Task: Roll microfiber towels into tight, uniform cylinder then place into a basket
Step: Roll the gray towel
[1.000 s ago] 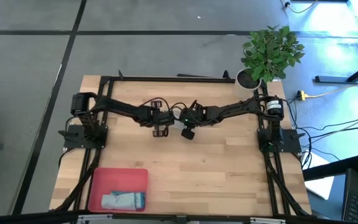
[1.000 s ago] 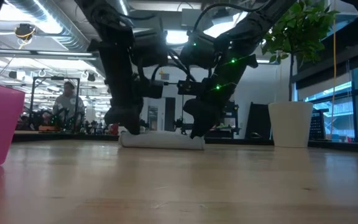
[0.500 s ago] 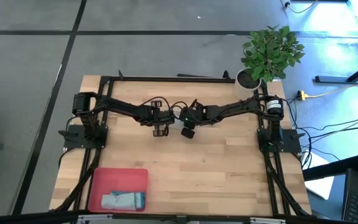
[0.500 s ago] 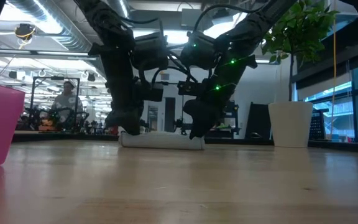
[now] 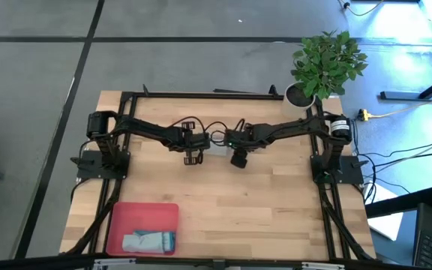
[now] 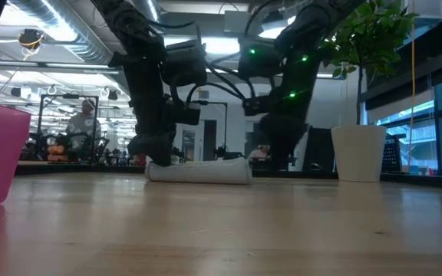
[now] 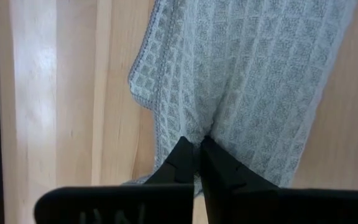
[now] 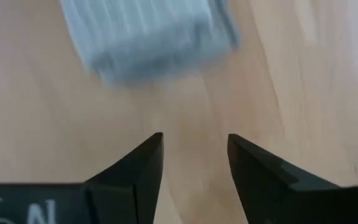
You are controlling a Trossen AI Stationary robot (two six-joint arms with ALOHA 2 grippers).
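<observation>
Wooden surface (image 5: 276, 202) with pink-red basket (image 5: 142, 227) at near left corner, already holding a rolled blue-teal towel (image 5: 148, 241); potted plant (image 5: 327, 64) at far right corner, nothing blocking the way. Mid-surface, folded grey towel (image 6: 199, 171), soft, light, likely to unfold unless gripped across both ends. Left hand (image 7: 197, 155) clenched on its edge; right hand (image 8: 193, 163) released, just beside.

Robotics lab — exposed ceiling ducts (image 6: 60, 34), equipment racks (image 6: 67, 126) behind seated person (image 6: 84, 126) — potted plant (image 5: 327, 64).

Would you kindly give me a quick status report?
Left tool shut on grey towel. Right tool open, off the towel. Teal towel in basket. Nothing in the way.
</observation>
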